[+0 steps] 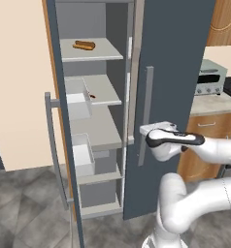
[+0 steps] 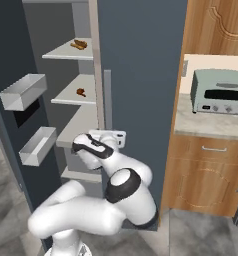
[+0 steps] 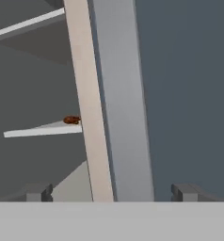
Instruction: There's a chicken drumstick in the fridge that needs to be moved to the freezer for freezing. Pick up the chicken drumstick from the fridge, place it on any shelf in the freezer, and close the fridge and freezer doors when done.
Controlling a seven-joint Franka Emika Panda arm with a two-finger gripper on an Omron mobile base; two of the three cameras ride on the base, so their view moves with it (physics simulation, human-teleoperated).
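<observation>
Chicken drumstick [image 2: 81, 92] lies on a middle shelf [image 1: 105, 92] inside the open left compartment, well apart from the fingers [image 3: 113, 192], whose two dark tips stand wide apart and hold nothing. The tips sit on either side of the grey bar handle [image 1: 146, 114] of the closed right door [image 1: 173, 72], close to it but apparently not touching. One risk, as a judgement: the hand points at the closed door and the pale divider [image 3: 88, 103] beside it, so a straight reach toward the drumstick could hit either. The open left door [image 1: 64, 145] with its white bins [image 1: 78, 99] also narrows the way in. A hot dog [image 1: 84, 45] rests on the shelf above. To the right, a kitchen counter [image 2: 211, 130] carries a pale green toaster oven [image 2: 218, 92]. Grey stone floor [image 1: 25, 208] lies below.
</observation>
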